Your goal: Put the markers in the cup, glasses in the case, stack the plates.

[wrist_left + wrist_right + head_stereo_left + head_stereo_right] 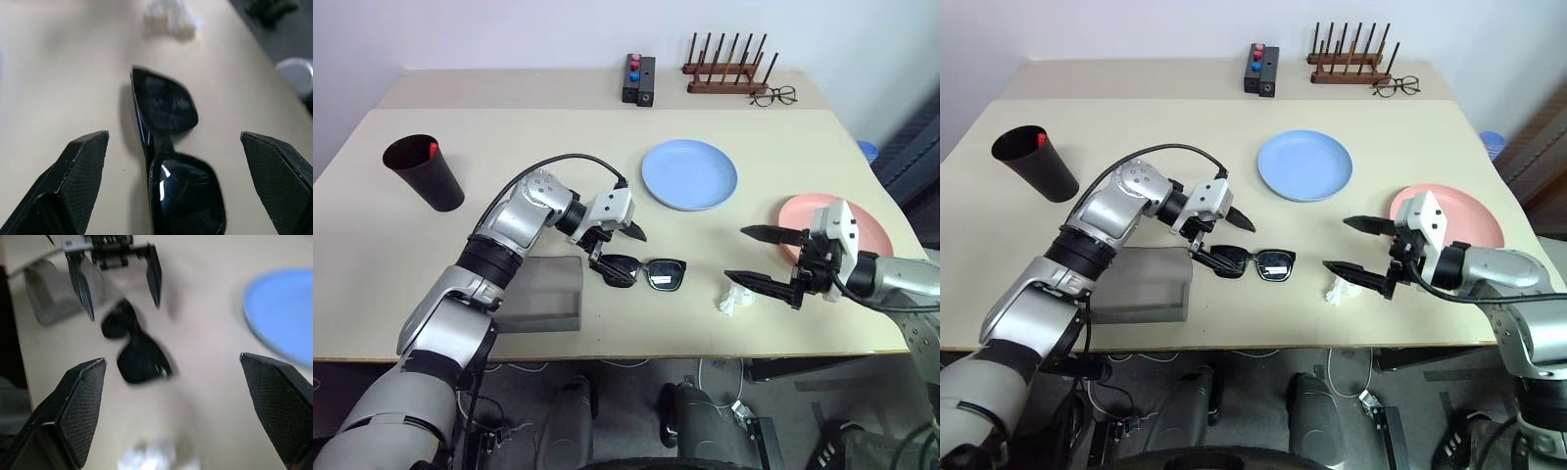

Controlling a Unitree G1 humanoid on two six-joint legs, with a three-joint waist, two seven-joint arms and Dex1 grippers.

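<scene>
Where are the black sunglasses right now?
The black thick-framed sunglasses lie on the beige table, near its front edge, between the grey soft case and a crumpled white scrap.

Black glasses (646,271), grey case (543,294)

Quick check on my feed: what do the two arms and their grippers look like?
Both arms are silver-grey metal with black joint bands. Each ends in a white boxy wrist block carrying two black, pointed, textured fingers: left gripper, right gripper. A black cable loops over the left forearm to its wrist.
</scene>
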